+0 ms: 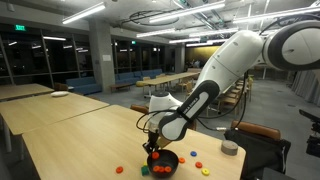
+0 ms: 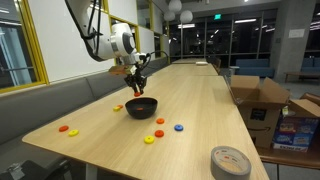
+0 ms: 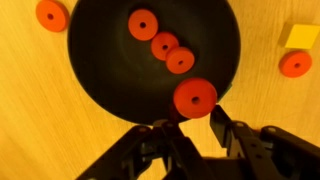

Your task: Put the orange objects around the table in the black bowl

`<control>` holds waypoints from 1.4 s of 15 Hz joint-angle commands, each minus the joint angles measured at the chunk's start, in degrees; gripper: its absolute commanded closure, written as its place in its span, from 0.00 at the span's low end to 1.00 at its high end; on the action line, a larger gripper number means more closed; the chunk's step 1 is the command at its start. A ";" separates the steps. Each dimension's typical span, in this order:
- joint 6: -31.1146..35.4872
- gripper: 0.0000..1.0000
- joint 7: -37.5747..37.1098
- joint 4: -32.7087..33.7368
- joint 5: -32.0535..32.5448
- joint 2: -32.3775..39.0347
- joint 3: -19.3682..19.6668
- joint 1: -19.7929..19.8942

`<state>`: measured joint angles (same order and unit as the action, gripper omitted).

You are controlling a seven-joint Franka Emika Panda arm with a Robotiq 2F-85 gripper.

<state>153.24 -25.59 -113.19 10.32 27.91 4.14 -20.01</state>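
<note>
The black bowl [image 3: 150,50] holds three orange discs [image 3: 160,45]; it also shows in both exterior views [image 1: 163,161] [image 2: 141,107]. My gripper [image 3: 192,122] hangs just above the bowl's near rim [image 1: 153,147] [image 2: 137,88]. Its fingertips are closed on the edges of another orange disc [image 3: 195,97] over the rim. More orange discs [image 3: 294,64] lie on the pale wood table [image 2: 200,110]: beside the bowl [image 3: 52,14], and further off [image 2: 63,128] [image 2: 73,132] [image 2: 117,107] [image 2: 160,121] [image 1: 119,169] [image 1: 194,153].
A small yellow block [image 3: 300,37] lies next to the bowl. A blue piece [image 2: 179,127] and a yellow piece [image 2: 149,139] lie nearby. A grey tape roll [image 2: 229,161] [image 1: 230,147] stands at the table's edge. Cardboard boxes [image 2: 262,100] and chairs [image 1: 255,135] flank the table.
</note>
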 commanded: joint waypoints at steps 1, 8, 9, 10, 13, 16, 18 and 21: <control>-0.44 0.76 0.46 4.34 0.25 3.87 0.56 1.33; -1.25 0.21 -0.25 7.36 0.35 8.80 2.32 0.96; -1.18 0.14 -0.32 7.09 0.41 8.71 2.54 0.81; -1.16 0.07 -0.57 6.76 0.56 8.49 2.85 0.52; -1.01 0.00 -0.68 2.95 1.45 4.07 3.63 -0.65; -2.22 0.00 -0.59 -1.46 3.02 -2.66 3.95 -1.83; -4.78 0.00 0.83 -4.57 4.00 -7.70 2.84 -1.22; -9.71 0.00 3.55 -9.38 4.32 -15.23 0.38 1.14</control>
<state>147.54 -24.65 -115.60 13.32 22.01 6.51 -20.99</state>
